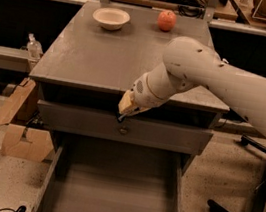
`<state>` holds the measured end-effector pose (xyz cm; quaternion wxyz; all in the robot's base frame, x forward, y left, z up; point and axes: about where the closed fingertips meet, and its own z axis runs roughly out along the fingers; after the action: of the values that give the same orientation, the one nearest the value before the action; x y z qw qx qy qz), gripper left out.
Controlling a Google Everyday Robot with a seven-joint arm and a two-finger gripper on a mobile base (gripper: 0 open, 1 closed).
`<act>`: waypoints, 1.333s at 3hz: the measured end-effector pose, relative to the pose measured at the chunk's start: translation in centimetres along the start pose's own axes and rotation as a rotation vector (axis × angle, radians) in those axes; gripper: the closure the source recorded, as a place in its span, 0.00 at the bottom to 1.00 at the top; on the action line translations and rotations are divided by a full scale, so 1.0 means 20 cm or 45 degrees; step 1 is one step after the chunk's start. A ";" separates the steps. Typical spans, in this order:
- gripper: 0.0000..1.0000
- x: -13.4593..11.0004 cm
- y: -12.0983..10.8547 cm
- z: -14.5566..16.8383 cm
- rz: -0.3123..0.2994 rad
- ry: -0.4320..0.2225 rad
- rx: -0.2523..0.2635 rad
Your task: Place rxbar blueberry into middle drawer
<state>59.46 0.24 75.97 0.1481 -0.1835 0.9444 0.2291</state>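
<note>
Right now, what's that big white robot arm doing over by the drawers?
The robot arm's end effector hangs at the front edge of the grey cabinet, just above a closed drawer front. It is pinching a small dark bar, the rxbar blueberry. Below it the middle drawer is pulled open, and the bar is not in it yet. A bowl and an apple sit at the back of the cabinet top.

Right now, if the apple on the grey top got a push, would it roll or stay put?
The apple looks round, so it would probably roll, and the flat top shows no rim to stop it. It seems firm and smooth, so perhaps slippery to grasp. The gripper is far from it, at the front edge above the open drawer.
</note>
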 end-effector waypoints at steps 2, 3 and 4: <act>1.00 -0.02 0.04 0.04 -0.016 0.018 -0.006; 1.00 -0.01 0.04 0.04 -0.016 0.018 -0.006; 1.00 0.12 0.04 0.02 0.012 -0.002 -0.019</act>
<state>57.07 0.51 75.07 0.1464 -0.1801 0.9434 0.2371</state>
